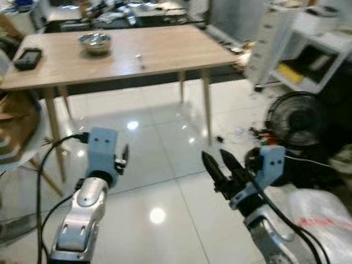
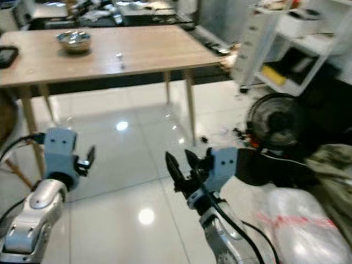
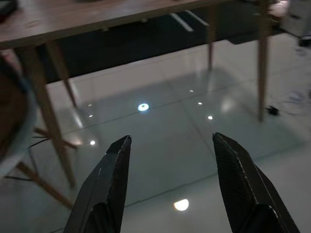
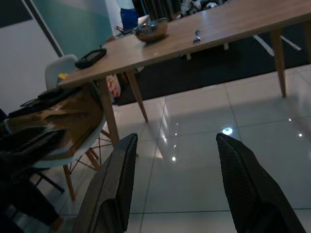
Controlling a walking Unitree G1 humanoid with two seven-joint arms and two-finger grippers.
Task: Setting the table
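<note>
My left gripper [image 1: 124, 158] and right gripper [image 1: 220, 168]: both spread, nothing held, over glossy white floor tiles [image 1: 159, 165] | round steel bowl [image 1: 95, 42] sits on the light wooden table [image 1: 165, 52], well ahead | risk: clipping a slim table leg [image 1: 206, 104] on approach (chair crowds my left).

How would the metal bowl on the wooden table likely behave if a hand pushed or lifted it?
The metal bowl looks shiny and smooth, so it may slip between fingers. It appears thin-walled, so it is probably light and stiff. Its rounded sides suggest it could slide or rock on the wooden table if pushed.
</note>
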